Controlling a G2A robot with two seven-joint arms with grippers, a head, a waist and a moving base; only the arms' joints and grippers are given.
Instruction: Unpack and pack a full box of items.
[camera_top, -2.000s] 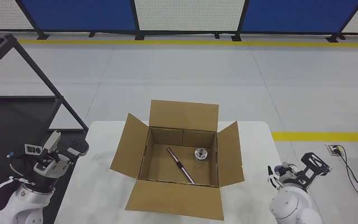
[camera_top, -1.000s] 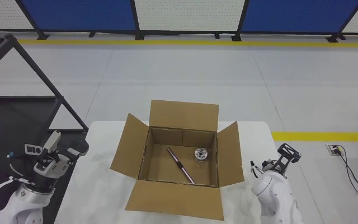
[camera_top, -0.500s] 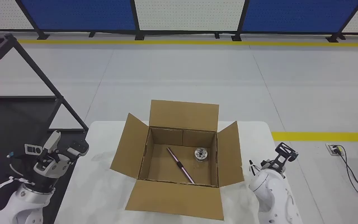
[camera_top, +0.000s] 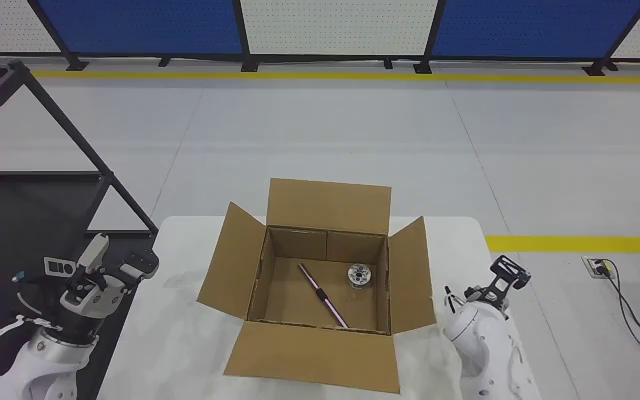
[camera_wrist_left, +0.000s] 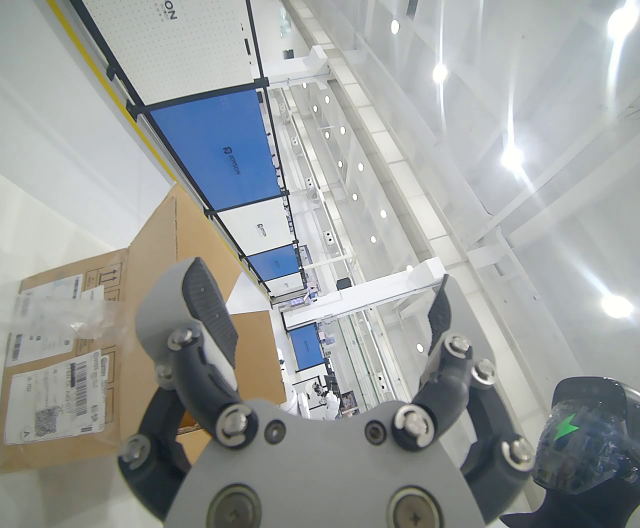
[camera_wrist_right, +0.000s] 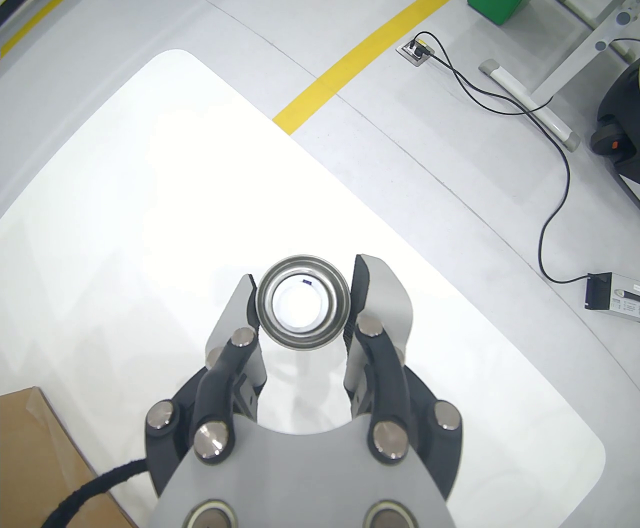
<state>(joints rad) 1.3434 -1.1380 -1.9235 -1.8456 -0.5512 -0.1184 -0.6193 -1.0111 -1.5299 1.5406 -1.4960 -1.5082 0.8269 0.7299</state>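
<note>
Top view: white table (camera_top: 180, 330) with open cardboard box (camera_top: 328, 207) in the middle, all four flaps folded out. On the box bottom, thin rod (camera_top: 323, 295) lying diagonally, and near its far end, apart from it, small round metal part (camera_top: 359, 274). Judged as somewhere in the unpacking half: box far from full, two items yet to take out, one ring outside it, and the whole packing back left to do. Cannot exclude the opposite direction from these pictures alone. Left gripper (camera_wrist_left: 320, 290) beside the left edge of the table, tilted up toward the ceiling, fingers spread wide, nothing between them, touching nothing. Right gripper (camera_wrist_right: 305, 300) above the table near its right edge, apart from the box, opening around metal ring (camera_wrist_right: 302, 267): the pads on opposite sides of the outer wall of the ring, hole of the ring facing the wrist camera, white table surface seen through it. The ring is above the table, not resting on it. Probably next: to set the ring down near the right edge, then to fetch the rod and the round metal part.
</note>
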